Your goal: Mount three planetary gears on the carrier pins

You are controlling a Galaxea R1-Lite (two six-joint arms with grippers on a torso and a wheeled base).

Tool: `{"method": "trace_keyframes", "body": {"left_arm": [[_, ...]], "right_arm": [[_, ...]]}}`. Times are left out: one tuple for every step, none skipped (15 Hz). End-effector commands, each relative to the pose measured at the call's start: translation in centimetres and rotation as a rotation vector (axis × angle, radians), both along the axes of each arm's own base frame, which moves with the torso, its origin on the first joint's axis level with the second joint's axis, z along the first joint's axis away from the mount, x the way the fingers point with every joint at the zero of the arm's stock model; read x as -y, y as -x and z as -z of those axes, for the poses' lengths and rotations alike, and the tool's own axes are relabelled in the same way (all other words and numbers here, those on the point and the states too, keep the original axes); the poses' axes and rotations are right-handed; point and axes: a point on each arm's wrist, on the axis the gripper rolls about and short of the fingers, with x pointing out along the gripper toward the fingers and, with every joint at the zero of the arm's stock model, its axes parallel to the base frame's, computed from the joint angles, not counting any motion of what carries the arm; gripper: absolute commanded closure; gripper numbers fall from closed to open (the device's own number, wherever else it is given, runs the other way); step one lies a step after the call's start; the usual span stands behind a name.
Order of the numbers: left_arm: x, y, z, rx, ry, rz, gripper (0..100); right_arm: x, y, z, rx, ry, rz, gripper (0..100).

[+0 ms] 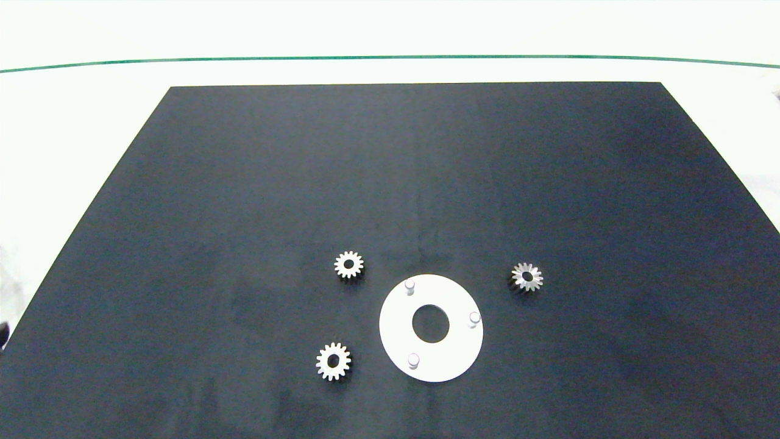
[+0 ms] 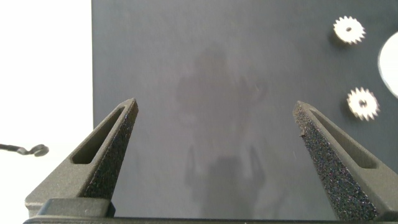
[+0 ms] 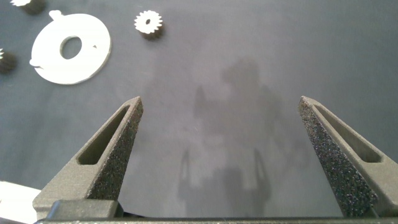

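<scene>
A flat white disc (image 1: 396, 329) with a large centre hole lies on the black mat, near the front. Three carrier pins stand on it: one at the back left (image 1: 409, 285), one at the right (image 1: 475, 317), one at the front (image 1: 414, 360). All three pins are bare. Three planetary gears lie flat on the mat: one behind and left of the disc (image 1: 349, 264), one at its front left (image 1: 333, 361), one to its right (image 1: 527, 277). My left gripper (image 2: 216, 106) and right gripper (image 3: 221, 99) are both open, empty and above bare mat. Only the tip of my left gripper shows in the head view, at the left edge.
The black mat (image 1: 244, 183) covers most of a white table (image 1: 73, 122). A green line (image 1: 390, 58) runs across the far side. The left wrist view shows the mat's edge, white table and a thin dark cable (image 2: 25, 149). The right wrist view shows the disc (image 3: 53, 59) and nearest gear (image 3: 148, 23).
</scene>
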Motion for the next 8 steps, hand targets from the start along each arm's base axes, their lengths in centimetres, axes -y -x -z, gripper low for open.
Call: {"method": "trace_keyframes", "body": {"left_arm": [[-1.2, -6.5, -2.3, -0.139, 0.018, -0.12, 0], [-1.2, -6.5, -2.2, -0.143, 0.018, -0.123, 0], [-1.3, -6.7, -2.3, -0.148, 0.021, -0.127, 0], [-1.3, -6.7, -2.4, -0.143, 0.021, -0.127, 0], [-1.3, -6.6, -2.5, -0.139, 0.021, -0.127, 0], [-1.2, -6.6, -2.6, -0.136, 0.02, -0.125, 0], [-1.2, -6.5, -2.6, -0.134, 0.02, -0.124, 0], [-1.2, -6.6, -2.6, -0.139, 0.02, -0.121, 0]], "right_arm": [[-2.1, -6.8, -3.6, -0.154, 0.076, -0.111, 0], [-2.7, -8.8, -4.4, -0.181, 0.101, -0.137, 0], [-3.4, -10.9, -5.0, -0.207, 0.122, -0.156, 0], [-4.3, -12.9, -5.6, -0.225, 0.139, -0.185, 0], [-5.0, -14.0, -5.8, -0.235, 0.153, -0.204, 0], [-6.1, -16.0, -6.1, -0.249, 0.185, -0.239, 0], [-6.6, -17.0, -6.0, -0.257, 0.211, -0.254, 0], [-7.2, -18.0, -5.8, -0.267, 0.241, -0.272, 0]]}}
